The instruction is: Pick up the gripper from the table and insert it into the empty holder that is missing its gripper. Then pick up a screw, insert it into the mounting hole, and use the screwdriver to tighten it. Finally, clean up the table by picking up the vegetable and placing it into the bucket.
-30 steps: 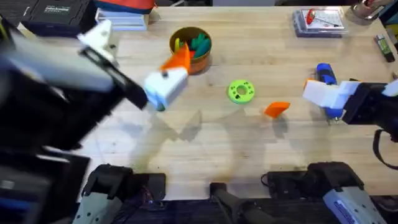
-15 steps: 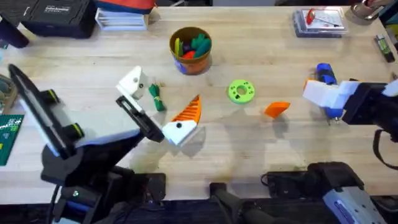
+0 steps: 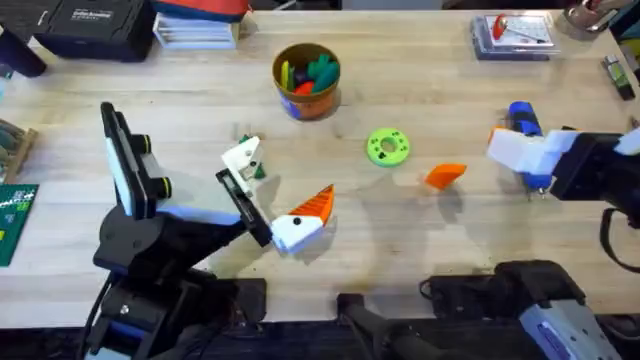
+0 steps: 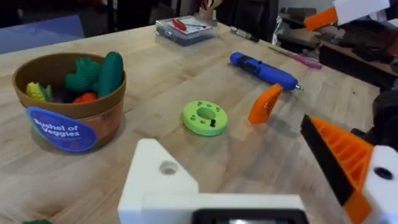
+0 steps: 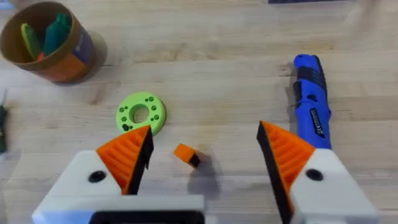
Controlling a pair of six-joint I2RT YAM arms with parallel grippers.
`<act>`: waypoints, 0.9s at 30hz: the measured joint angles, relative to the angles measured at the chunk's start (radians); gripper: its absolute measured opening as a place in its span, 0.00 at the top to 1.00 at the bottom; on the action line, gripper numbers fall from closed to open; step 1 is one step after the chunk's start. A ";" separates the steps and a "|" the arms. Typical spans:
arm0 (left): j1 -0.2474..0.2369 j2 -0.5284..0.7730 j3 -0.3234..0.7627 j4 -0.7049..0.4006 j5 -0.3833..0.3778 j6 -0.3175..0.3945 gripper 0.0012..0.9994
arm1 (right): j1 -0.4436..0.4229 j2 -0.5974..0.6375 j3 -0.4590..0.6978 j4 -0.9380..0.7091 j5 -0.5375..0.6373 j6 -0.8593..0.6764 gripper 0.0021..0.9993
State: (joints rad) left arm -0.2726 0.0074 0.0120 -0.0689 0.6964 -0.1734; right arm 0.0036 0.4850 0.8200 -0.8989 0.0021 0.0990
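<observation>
My left gripper (image 3: 278, 186) hovers low over the table's left middle, open. One side carries an orange finger (image 3: 317, 203); the other is the bare white holder (image 3: 243, 157), whose round mounting hole (image 4: 168, 167) faces the left wrist camera. The green vegetable (image 3: 258, 171) peeks out right beside that holder. The loose orange gripper (image 3: 445, 175) lies right of centre, also as gripper (image 5: 186, 154) below my right gripper (image 5: 205, 134), which is open with both orange fingers. The blue screwdriver (image 3: 524, 118) lies partly under the right gripper (image 3: 506, 150). The bucket (image 3: 307, 78) stands at the back. A screw stands in the green disc.
A green disc with holes (image 3: 388, 146) sits between the bucket and the loose orange piece. A clear box (image 3: 512, 32) is at the back right, and black and white cases (image 3: 95, 22) are at the back left. Bare wood lies along the front middle.
My left arm has dropped away from the camera and pulled toward the front, bringing its gripper from near the bucket down beside the vegetable. The right arm has not moved.
</observation>
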 joint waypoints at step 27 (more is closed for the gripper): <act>0.000 0.000 0.000 -0.002 0.040 -0.011 0.01 | 0.000 0.000 0.000 0.000 0.000 0.001 0.01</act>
State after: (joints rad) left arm -0.2726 0.0074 0.0120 -0.0711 0.7365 -0.1848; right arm 0.0036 0.4850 0.8200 -0.8989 0.0021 0.0997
